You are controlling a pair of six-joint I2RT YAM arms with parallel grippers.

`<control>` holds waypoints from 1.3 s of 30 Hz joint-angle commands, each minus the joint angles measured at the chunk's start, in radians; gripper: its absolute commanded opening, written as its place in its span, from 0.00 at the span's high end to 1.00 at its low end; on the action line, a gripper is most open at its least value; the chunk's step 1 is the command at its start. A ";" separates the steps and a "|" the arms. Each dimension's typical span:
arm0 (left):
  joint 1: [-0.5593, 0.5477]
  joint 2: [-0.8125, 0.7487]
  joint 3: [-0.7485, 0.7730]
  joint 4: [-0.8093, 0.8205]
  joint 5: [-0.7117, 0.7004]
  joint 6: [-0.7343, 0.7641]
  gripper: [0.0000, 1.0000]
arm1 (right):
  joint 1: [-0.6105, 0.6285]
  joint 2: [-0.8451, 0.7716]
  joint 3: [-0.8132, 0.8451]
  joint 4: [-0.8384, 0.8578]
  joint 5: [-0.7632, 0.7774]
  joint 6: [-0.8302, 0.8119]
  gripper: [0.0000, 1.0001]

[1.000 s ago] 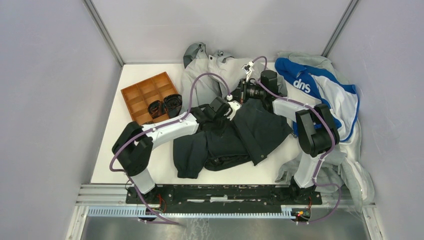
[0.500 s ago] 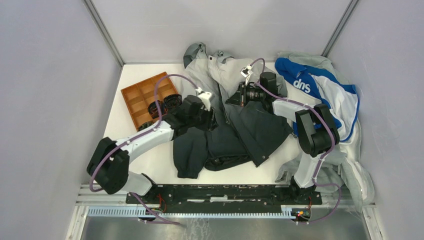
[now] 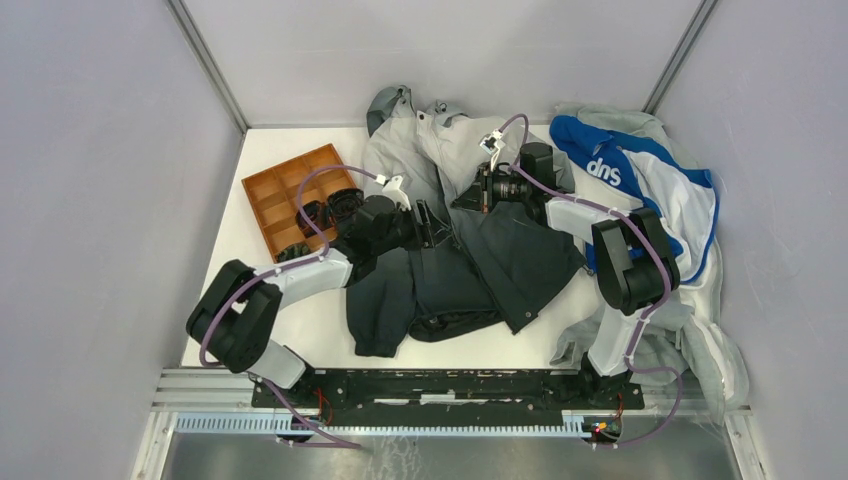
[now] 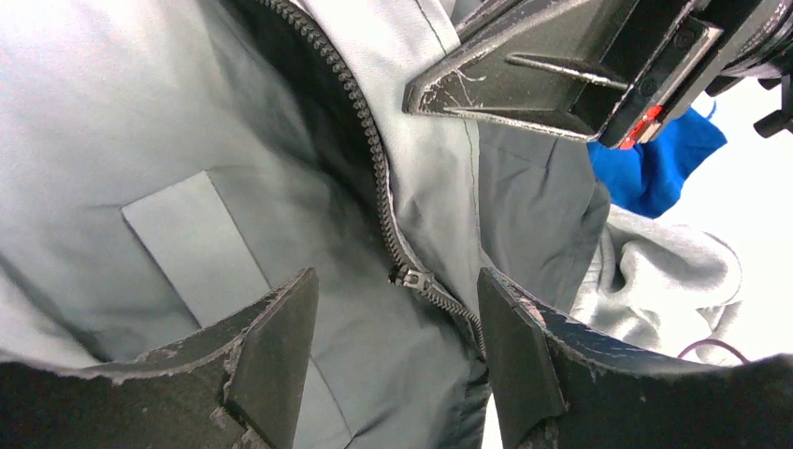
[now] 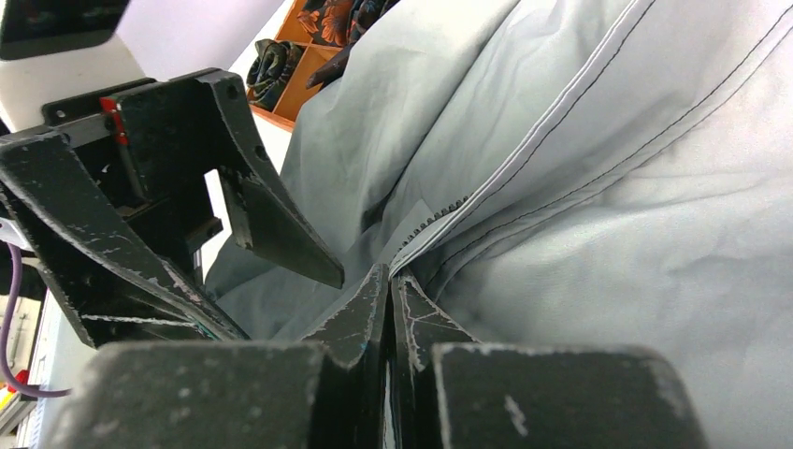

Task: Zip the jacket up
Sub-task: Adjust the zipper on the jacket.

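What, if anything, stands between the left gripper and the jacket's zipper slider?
Nothing visible. The left gripper is open, and the zipper slider lies bare on the jacket between its fingers. The right gripper pinches the fabric farther along.

Three garments: one grey-to-black jacket (image 3: 520, 255) at centre, one blue-and-white garment (image 3: 640, 180) upper right, one light grey sweatshirt (image 3: 705, 350) lower right. One orange tray (image 3: 275, 195) upper left, three dark rolled items (image 3: 345, 205) in it. Two arms, left arm (image 3: 300, 272) and right arm (image 3: 625, 250); two grippers, left gripper (image 4: 397, 281) and right gripper (image 5: 390, 281).
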 commanded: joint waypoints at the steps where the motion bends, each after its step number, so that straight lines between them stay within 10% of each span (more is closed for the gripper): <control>1: -0.001 0.034 -0.007 0.186 0.029 -0.091 0.30 | 0.000 -0.053 0.040 0.027 -0.038 -0.019 0.92; 39: -0.001 0.203 0.090 0.126 0.077 -0.137 0.31 | 0.000 -0.048 0.035 0.011 -0.046 -0.028 0.89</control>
